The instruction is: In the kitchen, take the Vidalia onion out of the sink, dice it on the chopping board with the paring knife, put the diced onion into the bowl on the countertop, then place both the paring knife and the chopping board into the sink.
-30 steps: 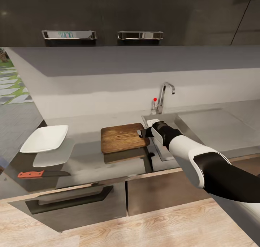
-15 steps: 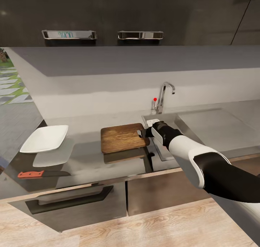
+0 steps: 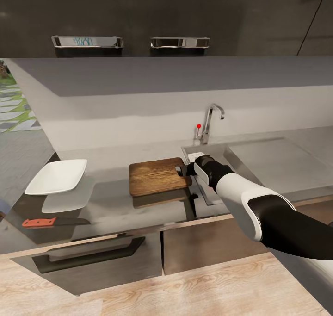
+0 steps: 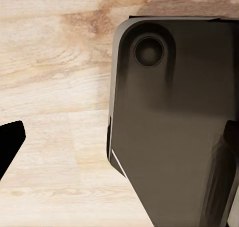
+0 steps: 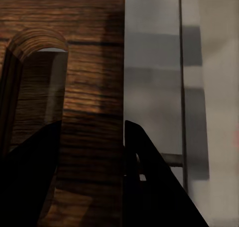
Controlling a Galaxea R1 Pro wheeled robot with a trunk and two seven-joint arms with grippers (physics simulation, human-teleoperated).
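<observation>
The dark brown chopping board (image 3: 156,176) is held just above the glossy dark countertop (image 3: 111,205), just left of the sink (image 3: 192,155). My right gripper (image 3: 181,170) is at the board's handle end. In the right wrist view one finger (image 5: 30,187) sits at the handle slot (image 5: 37,82) and the other finger (image 5: 154,187) is outside the board's edge, so the gripper is shut on the end strip. The white squarish bowl (image 3: 58,176) rests at the far left. The red-handled paring knife (image 3: 40,222) lies near the counter's front left edge. No onion is visible. My left gripper (image 4: 119,147) hangs open over the floor.
A steel faucet (image 3: 210,121) with a red-tipped lever stands behind the sink. My right forearm (image 3: 249,205) covers most of the basin. A steel drainboard (image 3: 277,161) stretches to the right. Dark wall cabinets (image 3: 138,20) hang above, and my own dark base (image 4: 174,127) stands on the wooden floor.
The head view has shifted very slightly. The board, bowl, knife and right arm stay where they were.
</observation>
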